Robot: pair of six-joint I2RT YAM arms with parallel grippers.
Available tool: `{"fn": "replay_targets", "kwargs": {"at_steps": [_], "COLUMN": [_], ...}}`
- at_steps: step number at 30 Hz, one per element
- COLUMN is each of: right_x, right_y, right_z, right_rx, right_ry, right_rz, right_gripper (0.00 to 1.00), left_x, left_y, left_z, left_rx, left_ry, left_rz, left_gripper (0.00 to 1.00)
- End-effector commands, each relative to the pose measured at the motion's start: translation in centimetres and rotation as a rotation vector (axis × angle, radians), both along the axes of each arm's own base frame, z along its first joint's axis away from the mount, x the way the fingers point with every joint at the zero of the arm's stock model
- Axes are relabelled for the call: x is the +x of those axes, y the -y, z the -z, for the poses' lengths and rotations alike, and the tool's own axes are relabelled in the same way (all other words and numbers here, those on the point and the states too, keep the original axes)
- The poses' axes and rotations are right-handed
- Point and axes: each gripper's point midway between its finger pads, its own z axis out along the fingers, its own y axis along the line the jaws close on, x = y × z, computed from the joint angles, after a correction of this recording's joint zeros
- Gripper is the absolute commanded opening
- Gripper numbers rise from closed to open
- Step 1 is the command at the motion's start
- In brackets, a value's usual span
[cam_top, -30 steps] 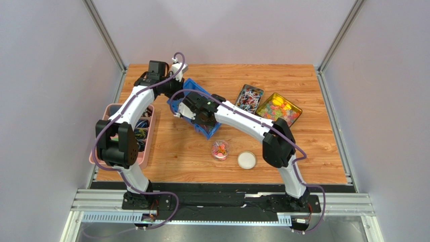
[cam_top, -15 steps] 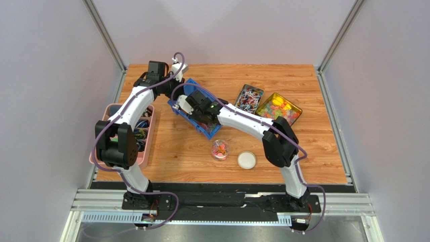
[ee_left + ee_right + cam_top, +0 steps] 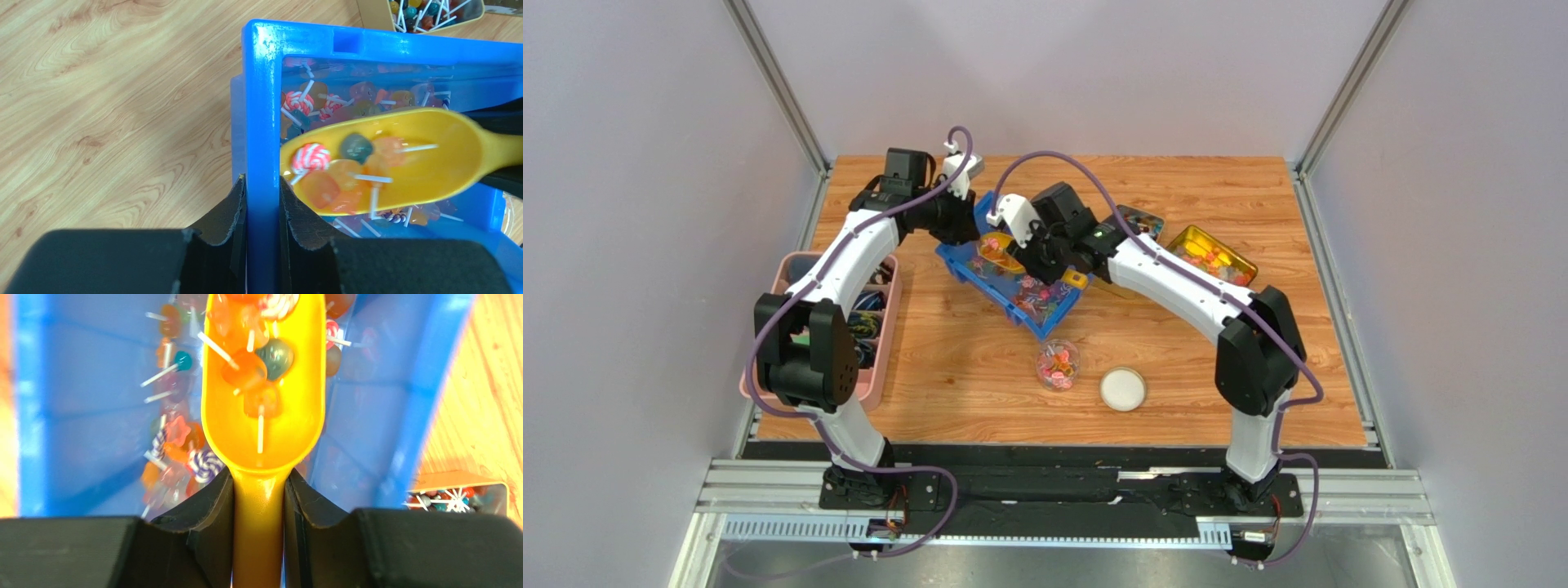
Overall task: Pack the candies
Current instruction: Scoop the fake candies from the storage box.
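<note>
Scoop (image 3: 298, 419) of candies (image 3: 331, 165), pinched by my right end effector (image 3: 258, 484), hangs over the bin (image 3: 261, 92), jar (image 3: 1058, 364) off its near side. Left end effector (image 3: 263, 196) clamps the bin wall.

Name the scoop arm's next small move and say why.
Probably carry the yellow scoop level toward the open jar. The right tool clamps its handle, and it is loaded with candies over the blue bin, which the left tool pins by its wall.
</note>
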Motion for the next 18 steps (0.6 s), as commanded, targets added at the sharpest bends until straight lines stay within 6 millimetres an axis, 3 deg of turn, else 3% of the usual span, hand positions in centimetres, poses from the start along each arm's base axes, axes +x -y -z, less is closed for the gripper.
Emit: {"fn": "replay_targets", "kwargs": {"at_steps": [1, 13, 18], "right_x": [0.1, -2.5, -3.5], "right_y": [0.6, 3.5, 5.2], "right_z": [-7.1, -7.9, -10.0], "right_rx": [0.165, 0.183, 0.214], "right_ry": [0.098, 0.091, 0.118], "right_rz": [-0.039, -0.086, -0.087], "right_gripper": [0.0, 0.0, 0.0], "left_x": [-0.3, 1.2, 1.4], "left_y": [1.7, 0.8, 0.9], "left_z": [-4.7, -5.1, -4.4], "left_rx": [-0.107, -0.15, -0.153], "left_ry": [0.08, 0.043, 0.012], "left_rz": [0.056, -0.002, -0.002], "left_gripper": [0.0, 0.0, 0.0]}}
